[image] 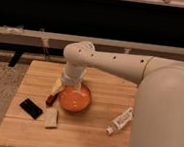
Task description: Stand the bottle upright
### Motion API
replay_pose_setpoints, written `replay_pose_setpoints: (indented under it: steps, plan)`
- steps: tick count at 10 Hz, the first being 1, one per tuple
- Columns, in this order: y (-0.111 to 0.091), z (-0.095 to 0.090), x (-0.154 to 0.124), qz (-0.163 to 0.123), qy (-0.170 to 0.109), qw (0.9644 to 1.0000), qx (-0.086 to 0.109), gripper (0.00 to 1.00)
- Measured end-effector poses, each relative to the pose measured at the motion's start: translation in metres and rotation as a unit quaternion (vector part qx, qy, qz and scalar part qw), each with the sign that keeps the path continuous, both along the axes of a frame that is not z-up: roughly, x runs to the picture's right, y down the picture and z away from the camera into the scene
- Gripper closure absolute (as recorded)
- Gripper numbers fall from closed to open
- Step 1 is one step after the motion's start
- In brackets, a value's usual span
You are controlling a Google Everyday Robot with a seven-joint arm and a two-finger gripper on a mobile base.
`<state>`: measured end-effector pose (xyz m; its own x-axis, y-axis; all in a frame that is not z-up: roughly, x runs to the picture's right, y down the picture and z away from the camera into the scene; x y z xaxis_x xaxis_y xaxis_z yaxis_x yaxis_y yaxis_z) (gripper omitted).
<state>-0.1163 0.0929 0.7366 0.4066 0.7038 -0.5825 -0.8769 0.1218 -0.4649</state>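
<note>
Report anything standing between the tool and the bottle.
The orange bowl does. The tool hangs over the bowl's far left rim. The bottle lies on its side on the table, to the bowl's right in the picture. Nothing else visible lies between them.

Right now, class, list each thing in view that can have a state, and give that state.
bottle: lying on its side, right of the bowl, not gripped.
orange bowl: upright on the wooden table.
pale packet: lying flat, front left of the bowl.
black flat device: lying flat near the table's left edge.
gripper: open, well above the bowl's far left rim.
</note>
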Motion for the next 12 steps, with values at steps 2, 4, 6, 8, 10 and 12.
replay_pose_setpoints:
  steps: [2, 4, 6, 8, 10, 12]
  plan:
    - [0.000, 0.000, 0.000, 0.000, 0.000, 1.0000, 0.000, 0.20]
    - [0.000, 0.000, 0.000, 0.000, 0.000, 1.0000, 0.000, 0.20]
    - [0.000, 0.000, 0.000, 0.000, 0.000, 1.0000, 0.000, 0.20]
    - [-0.001, 0.000, -0.001, -0.002, -0.002, 1.0000, 0.001, 0.20]
    - [0.009, 0.003, 0.002, -0.058, -0.017, 0.9982, 0.005, 0.20]
    - [0.024, 0.005, 0.020, -0.106, -0.028, 0.9938, 0.019, 0.20]
